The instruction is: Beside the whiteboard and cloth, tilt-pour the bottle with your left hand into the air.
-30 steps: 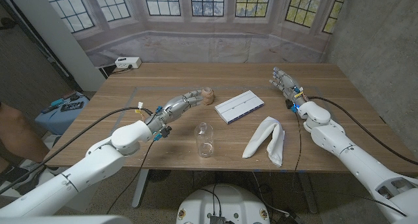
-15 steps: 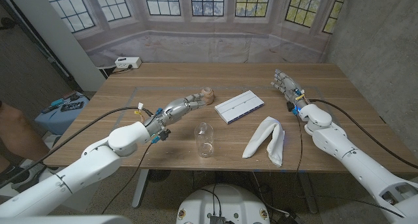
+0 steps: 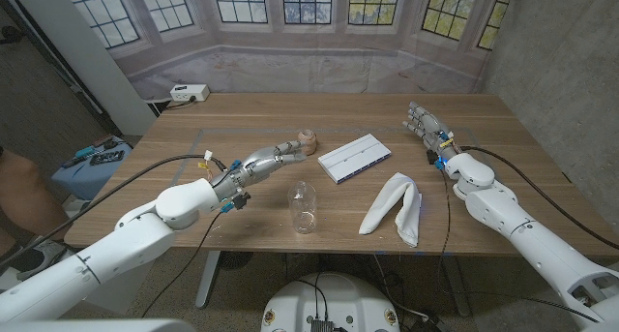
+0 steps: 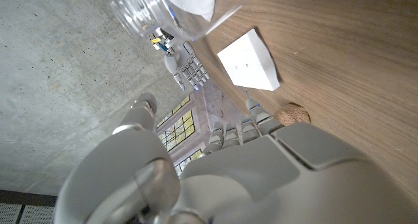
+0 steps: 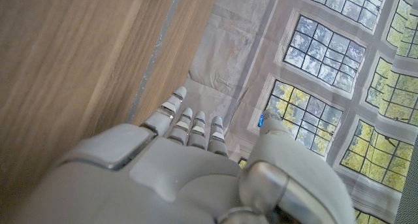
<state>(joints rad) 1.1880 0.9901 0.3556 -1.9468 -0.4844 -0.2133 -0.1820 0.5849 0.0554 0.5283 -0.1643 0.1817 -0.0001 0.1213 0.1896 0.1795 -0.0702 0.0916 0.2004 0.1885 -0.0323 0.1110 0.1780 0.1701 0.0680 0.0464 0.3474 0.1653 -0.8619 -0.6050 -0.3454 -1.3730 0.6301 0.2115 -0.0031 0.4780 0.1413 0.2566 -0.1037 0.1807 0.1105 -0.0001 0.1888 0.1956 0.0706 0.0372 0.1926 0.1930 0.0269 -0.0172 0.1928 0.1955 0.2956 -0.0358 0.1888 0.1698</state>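
Head view: clear bottle (image 3: 304, 206) stands upright, uncapped, apparently empty.

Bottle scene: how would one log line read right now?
bottle: upright, untouched | left hand: open, behind bottle | right hand: open, idle

A small tan, cork-like object (image 3: 309, 137) stood on the wooden surface (image 3: 484, 114) left of centre, toward the far side. On the surface's far left corner sat a white box (image 3: 189, 93) with a cable. At the left, off the surface, a blue stand (image 3: 92, 167) carried small tools, and part of a person (image 3: 21, 192) showed at the left edge.
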